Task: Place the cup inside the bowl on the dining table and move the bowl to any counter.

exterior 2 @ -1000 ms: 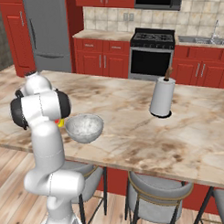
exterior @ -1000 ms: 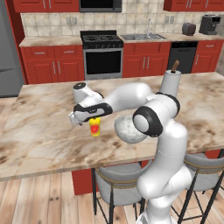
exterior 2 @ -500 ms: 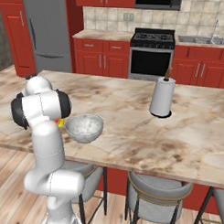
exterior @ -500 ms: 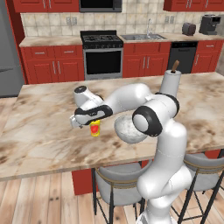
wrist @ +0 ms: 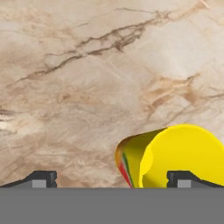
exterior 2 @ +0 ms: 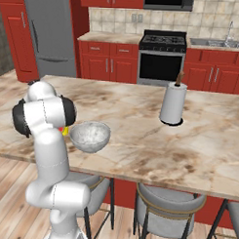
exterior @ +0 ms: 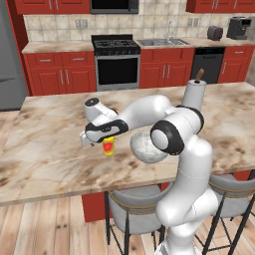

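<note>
The gripper (wrist: 112, 178) has its two dark tips spread wide at the bottom of the hand view, and nothing is clamped between them. The yellow cup (wrist: 175, 159) stands on the marble close under the hand, toward the right-hand tip, with a sliver of red showing low on its side. Around it lies the beige-brown veined top of the dining table (wrist: 87, 78), with darker brown veins running across.

From the left base view, the gripper (exterior: 105, 141) hangs just over the cup (exterior: 108, 147), which stands upright on the dining table (exterior: 45, 149). The grey-white speckled bowl (exterior: 144, 148) sits just beside the cup, partly hidden by the white arm. A paper towel roll (exterior: 193, 94) stands further back. Behind the table run the counter (exterior: 55, 47) over red cabinets, a black stove (exterior: 116, 62), a sink (exterior: 167, 42) and a tiled wall.

From the right base view, the bowl (exterior 2: 89, 136) rests near the table's front edge (exterior 2: 139, 173), with a bit of the cup (exterior 2: 65, 132) peeking out beside the arm. The paper towel roll (exterior 2: 172, 104) stands well apart. A grey refrigerator (exterior 2: 49, 33) is at the back left, and stools (exterior 2: 169, 208) are tucked below.
</note>
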Available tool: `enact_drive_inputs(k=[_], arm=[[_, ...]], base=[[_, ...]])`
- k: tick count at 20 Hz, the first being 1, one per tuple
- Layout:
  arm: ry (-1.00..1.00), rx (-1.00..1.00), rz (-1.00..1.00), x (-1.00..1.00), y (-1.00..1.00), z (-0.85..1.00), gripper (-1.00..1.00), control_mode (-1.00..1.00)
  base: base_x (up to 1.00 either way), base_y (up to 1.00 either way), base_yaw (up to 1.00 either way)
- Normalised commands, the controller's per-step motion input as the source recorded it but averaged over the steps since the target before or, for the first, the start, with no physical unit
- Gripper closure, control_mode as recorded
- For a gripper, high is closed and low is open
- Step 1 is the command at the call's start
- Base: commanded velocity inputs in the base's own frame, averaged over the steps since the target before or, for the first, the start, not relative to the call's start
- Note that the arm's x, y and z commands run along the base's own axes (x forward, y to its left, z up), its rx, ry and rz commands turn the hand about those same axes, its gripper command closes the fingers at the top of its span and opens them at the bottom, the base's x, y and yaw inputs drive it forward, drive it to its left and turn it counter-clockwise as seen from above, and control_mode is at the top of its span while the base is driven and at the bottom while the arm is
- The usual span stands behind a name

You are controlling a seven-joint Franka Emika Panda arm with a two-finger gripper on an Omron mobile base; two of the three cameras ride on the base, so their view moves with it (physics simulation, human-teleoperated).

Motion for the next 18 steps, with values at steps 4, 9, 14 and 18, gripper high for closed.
enact_drive_inputs(k=[4, 9, 14, 18], arm=[[0.0, 0.0, 0.01, 0.09, 0.0, -0.13, -1.0, -1.0], [0.0, 0.0, 0.01, 0.06, 0.0, -0.09, -1.0, -1.0], [0.0, 0.0, 0.01, 0.05, 0.0, -0.08, -1.0, -1.0], [0.0, 0.0, 0.01, 0.03, 0.0, -0.05, -1.0, -1.0]], base=[[0.0, 0.0, 0.0], [0.0, 0.0, 0.0], [0.0, 0.0, 0.0], [0.0, 0.0, 0.0]])
